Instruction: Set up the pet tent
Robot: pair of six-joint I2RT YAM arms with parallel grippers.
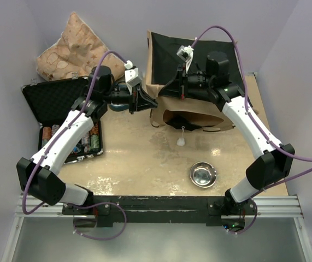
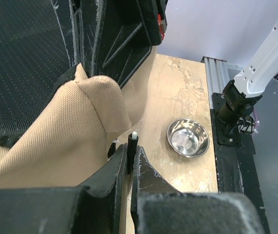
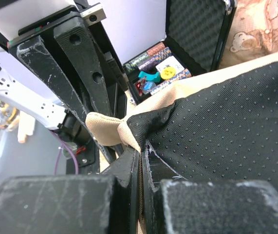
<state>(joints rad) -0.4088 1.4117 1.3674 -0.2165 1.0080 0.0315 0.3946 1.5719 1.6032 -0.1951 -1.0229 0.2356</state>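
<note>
Pet tent [image 1: 213, 117]: tan fabric, blk lining [image 1: 169, 54], slumped, far-centre of table [image 1: 139, 164]. Rounded entrance [image 1: 184, 121] faces near edge; white pom-pom [image 1: 181, 142] hangs on string in front. Thin dark pole [image 2: 132, 148], white tip, beside bunched tan corner.

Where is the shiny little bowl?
In the top view, the metal bowl sits front right, between the white pom-pom and the right arm's base.

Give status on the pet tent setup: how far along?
Done: the pet tent is on the table and both claws grip it. In hand: the left claw is shut on a pole tip at the tan edge; the right claw pinches black-lined fabric. Left: the tent lies slumped, entrance hole low, pom-pom on the table. It isn't standing yet.
</note>
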